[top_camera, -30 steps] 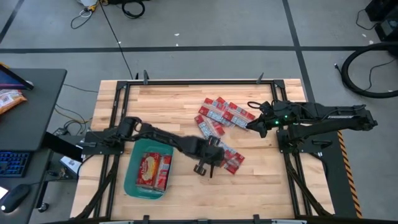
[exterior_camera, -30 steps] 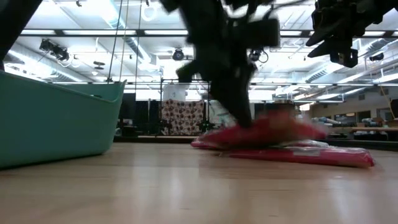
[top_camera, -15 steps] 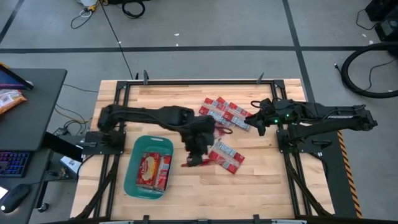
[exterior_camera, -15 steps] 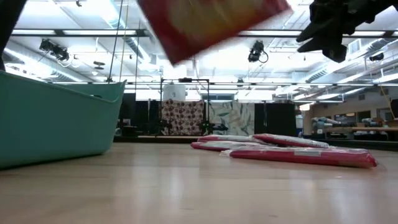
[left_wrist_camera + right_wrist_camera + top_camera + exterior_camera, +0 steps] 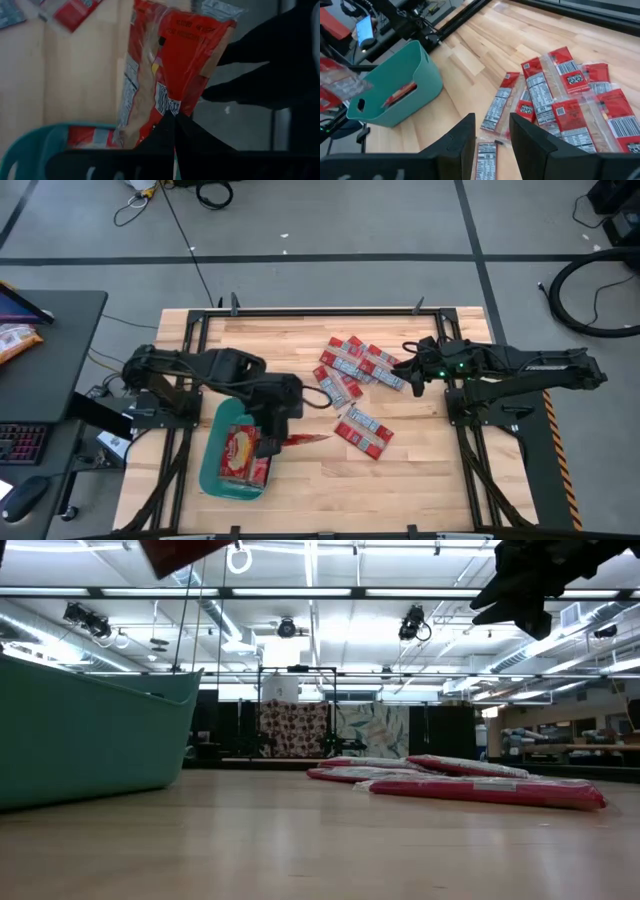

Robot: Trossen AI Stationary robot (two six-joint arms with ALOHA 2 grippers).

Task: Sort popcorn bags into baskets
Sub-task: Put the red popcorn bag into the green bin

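- High view: the worktop (image 5: 200,340) carries a teal basket (image 5: 212,470) at its left front, two red bags lying inside.
- Loose popcorn bags (image 5: 355,365) lie right of centre.
- Left gripper (image 5: 275,442), jaws clamped on a red packet (image 5: 305,440), hangs at the basket's right rim.
- Right gripper (image 5: 408,376) hovers beside the pile, jaws parted, empty.

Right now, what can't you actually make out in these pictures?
- Bin contents: low view shows only its outer wall.
- Held bag: low view cuts it at the top edge.
- Held bag: high view, partly hidden under the left gripper.
- Bag print: too small to read.
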